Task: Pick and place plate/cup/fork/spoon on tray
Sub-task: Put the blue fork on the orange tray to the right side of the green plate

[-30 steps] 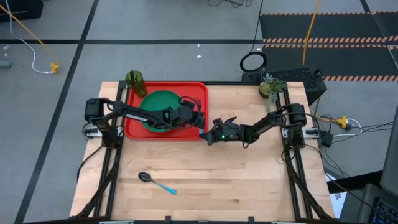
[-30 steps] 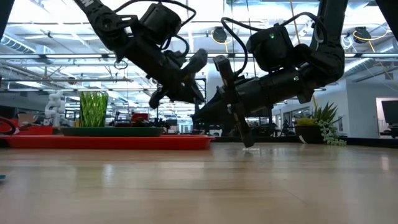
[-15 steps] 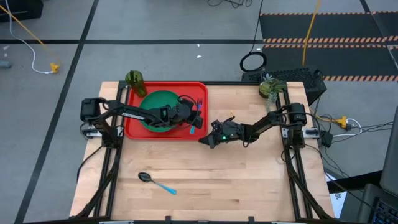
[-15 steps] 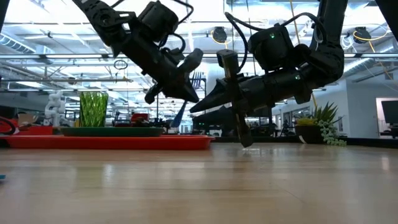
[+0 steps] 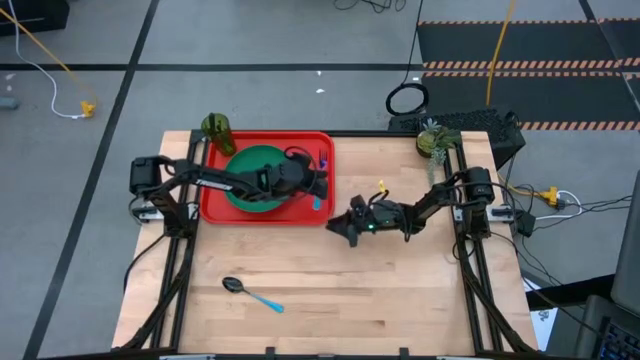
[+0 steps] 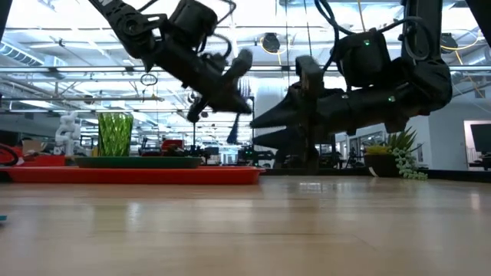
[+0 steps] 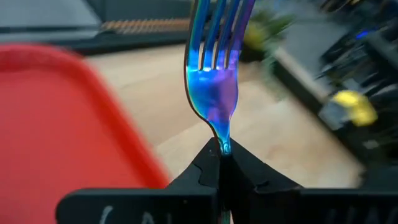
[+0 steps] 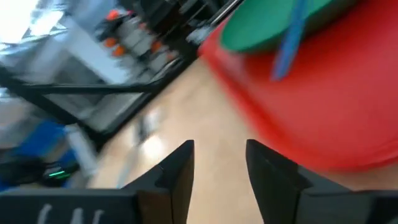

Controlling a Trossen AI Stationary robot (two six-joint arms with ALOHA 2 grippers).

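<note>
Left end effector point(image 5: 318, 186): over the right part of the tray, above the plate's right edge; fingers point(image 7: 205, 171) pressed together on the fork's neck, seen in left wrist view.
Fork: slim fork w/ light blue handle & purplish-blue tined head point(image 7: 214, 68), clamped by left end effector, held off the tray; tines pointed away from the wrist, handle hung down below the fingers in low view point(image 6: 232, 135).
Right end effector point(image 5: 340, 226): low over bare surface, just right of the tray's lower right corner; fingers point(image 8: 175, 174) seen apart w/ a clear gap, nothing between them.
Tray: large red rect. plastic tray w/ rounded corners & raised rim point(image 5: 213, 205), laid flat at the surface's upper left.
Plate: round flat dark green plate point(image 5: 250, 165), set on the tray, near its middle; partly covered by the left arm.
Cup: small translucent olive-green plastic tumbler point(image 5: 216, 128), stood upright at the tray's upper left corner; whether inside the rim can't be told from above.
Spoon: slim spoon w/ light blue handle & dark shiny oval bowl point(image 5: 248, 292), laid on the surface near the front edge, well apart from the tray.
Surface: light wood table top point(image 5: 400, 290).
Other: small potted green plant point(image 5: 430, 139) at the surface's upper right corner.
</note>
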